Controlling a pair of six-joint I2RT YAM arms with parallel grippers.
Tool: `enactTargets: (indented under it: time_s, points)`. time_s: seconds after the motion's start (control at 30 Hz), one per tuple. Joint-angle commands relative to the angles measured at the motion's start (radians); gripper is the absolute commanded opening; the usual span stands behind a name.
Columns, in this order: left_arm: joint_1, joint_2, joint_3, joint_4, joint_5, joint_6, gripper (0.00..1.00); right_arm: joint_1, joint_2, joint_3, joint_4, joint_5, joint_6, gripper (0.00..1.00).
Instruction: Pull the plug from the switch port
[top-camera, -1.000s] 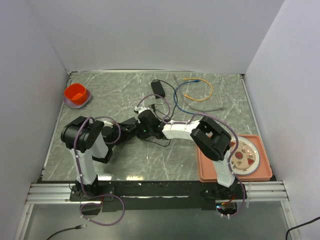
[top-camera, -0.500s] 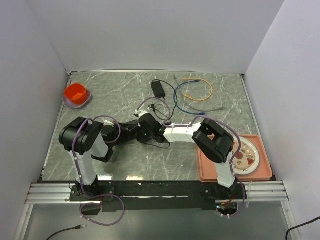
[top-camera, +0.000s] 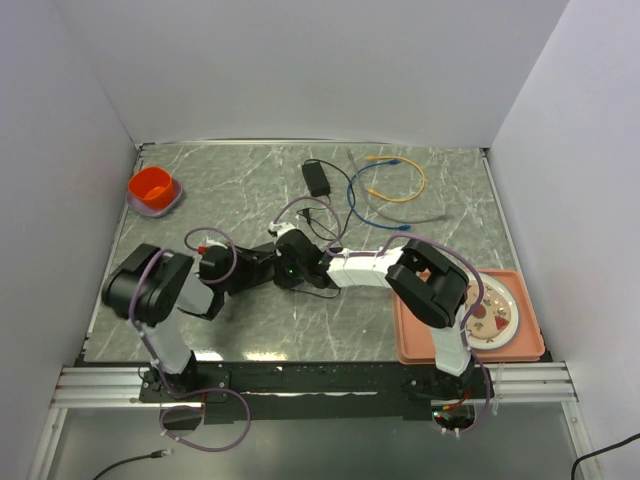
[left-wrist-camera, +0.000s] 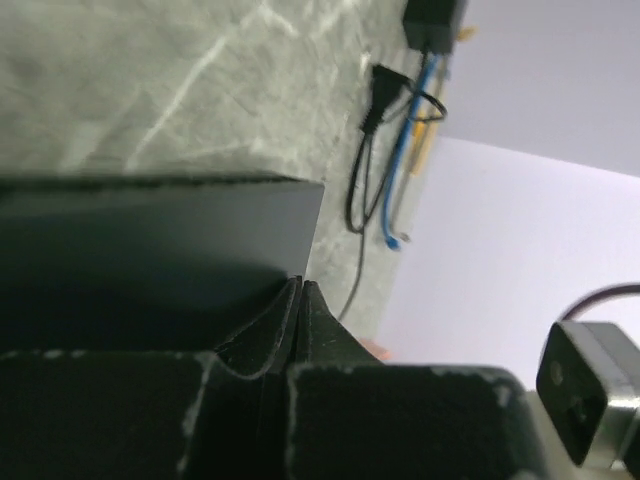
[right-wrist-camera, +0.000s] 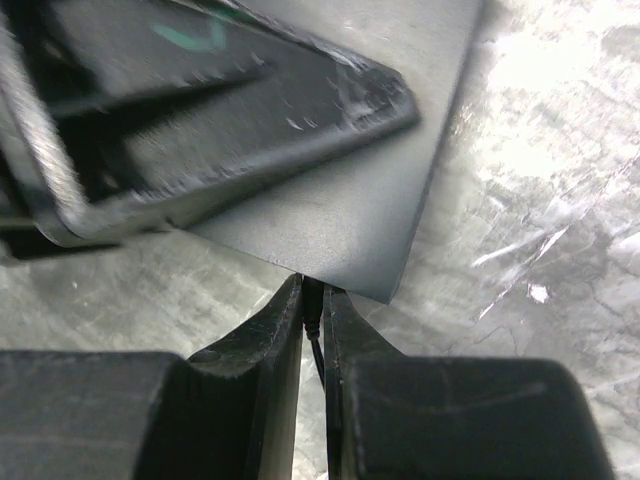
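Note:
The flat matte-black switch box (right-wrist-camera: 340, 215) lies on the marble table and fills the left of the left wrist view (left-wrist-camera: 150, 235). In the top view both grippers hide it. My right gripper (right-wrist-camera: 312, 300) is shut on the small black plug (right-wrist-camera: 313, 303), which meets the box's long edge, with its thin lead running back between the fingers. My left gripper (left-wrist-camera: 300, 287) is shut, with its tips at the box's corner. In the top view the two grippers meet at the table's middle, left (top-camera: 258, 268) and right (top-camera: 280, 268).
A small black adapter brick (top-camera: 317, 178) with a thin lead lies at the back, beside looped blue (top-camera: 349, 200) and yellow (top-camera: 400, 182) cables. An orange bowl (top-camera: 152, 186) sits at the back left. An orange tray (top-camera: 420, 345) with a plate (top-camera: 492, 310) is at the right front.
The left arm's elbow has swung down and to the left while its gripper stayed by the box. The right gripper has shifted slightly nearer and stays shut.

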Motion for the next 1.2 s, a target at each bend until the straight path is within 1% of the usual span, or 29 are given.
enactTargets:
  time_s: [0.0,0.03,0.07,0.1,0.13,0.2,0.23,0.27,0.3,0.33,0.37,0.4,0.43,0.47,0.53,0.57,0.6,0.7,0.77,0.8,0.83,0.9,1.0,1.03,1.17]
  points:
    - [0.012,-0.177,0.033,-0.530,-0.125,0.133,0.02,0.031,0.026,-0.066,-0.330,-0.080,-0.007,0.00]
    - [0.009,-0.255,0.052,-0.575,-0.136,0.147,0.04,0.029,0.025,-0.066,-0.329,-0.080,-0.007,0.00]
    - [0.002,-0.292,0.064,-0.618,-0.148,0.181,0.06,0.026,0.022,-0.065,-0.327,-0.080,-0.007,0.00]
    - [-0.003,-0.327,0.078,-0.727,-0.166,0.201,0.08,0.028,0.017,-0.066,-0.329,-0.078,-0.011,0.00]
    - [-0.009,-0.390,0.116,-0.780,-0.199,0.225,0.14,0.028,0.017,-0.065,-0.330,-0.075,-0.014,0.00]
    - [-0.030,-0.440,0.164,-0.891,-0.205,0.305,0.22,0.025,0.011,-0.068,-0.336,-0.064,-0.030,0.00]
    - [-0.038,-0.475,0.213,-0.984,-0.255,0.333,0.31,0.023,0.013,-0.066,-0.339,-0.057,-0.037,0.00]
    - [-0.061,-0.490,0.234,-1.020,-0.268,0.385,0.36,0.019,0.014,-0.062,-0.344,-0.052,-0.045,0.00]
    - [-0.075,-0.504,0.253,-1.052,-0.288,0.403,0.41,0.011,0.016,-0.059,-0.349,-0.048,-0.063,0.00]
    - [-0.092,-0.539,0.282,-1.121,-0.320,0.413,0.61,0.005,0.016,-0.048,-0.359,-0.040,-0.071,0.00]
    - [-0.122,-0.558,0.290,-1.129,-0.370,0.419,0.69,0.000,0.017,-0.043,-0.364,-0.032,-0.082,0.00]
    - [-0.135,-0.576,0.297,-1.170,-0.389,0.425,0.76,-0.016,0.020,-0.039,-0.367,-0.031,-0.105,0.00]
    - [-0.142,-0.608,0.302,-1.207,-0.401,0.428,0.86,-0.024,0.020,-0.030,-0.376,-0.029,-0.116,0.00]
    - [-0.153,-0.622,0.307,-1.231,-0.427,0.439,0.89,-0.032,0.020,-0.028,-0.379,-0.026,-0.128,0.00]
    - [-0.156,-0.641,0.336,-1.282,-0.447,0.451,0.92,-0.056,0.016,-0.024,-0.381,-0.023,-0.174,0.00]
    - [-0.156,-0.644,0.346,-1.337,-0.470,0.466,0.92,-0.067,0.016,-0.022,-0.391,-0.018,-0.189,0.00]
    - [-0.158,-0.645,0.365,-1.359,-0.481,0.472,0.92,-0.076,0.017,-0.019,-0.395,-0.015,-0.220,0.00]
    - [-0.162,-0.650,0.370,-1.413,-0.504,0.485,0.89,-0.115,0.007,-0.005,-0.404,-0.018,-0.292,0.00]
    - [-0.162,-0.661,0.350,-1.402,-0.486,0.494,0.86,-0.133,-0.004,-0.004,-0.389,-0.034,-0.333,0.00]
    - [-0.162,-0.664,0.327,-1.381,-0.457,0.495,0.84,-0.135,-0.016,-0.005,-0.378,-0.041,-0.387,0.00]
    - [-0.166,-0.665,0.316,-1.374,-0.446,0.494,0.82,-0.136,-0.021,-0.005,-0.375,-0.040,-0.404,0.00]
    - [-0.175,-0.671,0.288,-1.348,-0.434,0.492,0.81,-0.141,-0.018,0.007,-0.385,-0.040,-0.493,0.00]
    - [-0.245,-0.694,0.259,-1.312,-0.479,0.518,0.81,-0.150,0.006,0.053,-0.437,-0.025,-0.550,0.00]
    - [-0.288,-0.702,0.259,-1.308,-0.522,0.531,0.82,-0.153,0.011,0.076,-0.450,-0.021,-0.556,0.00]
    - [-0.343,-0.708,0.248,-1.256,-0.549,0.639,0.82,-0.176,0.007,0.085,-0.453,-0.061,-0.565,0.00]
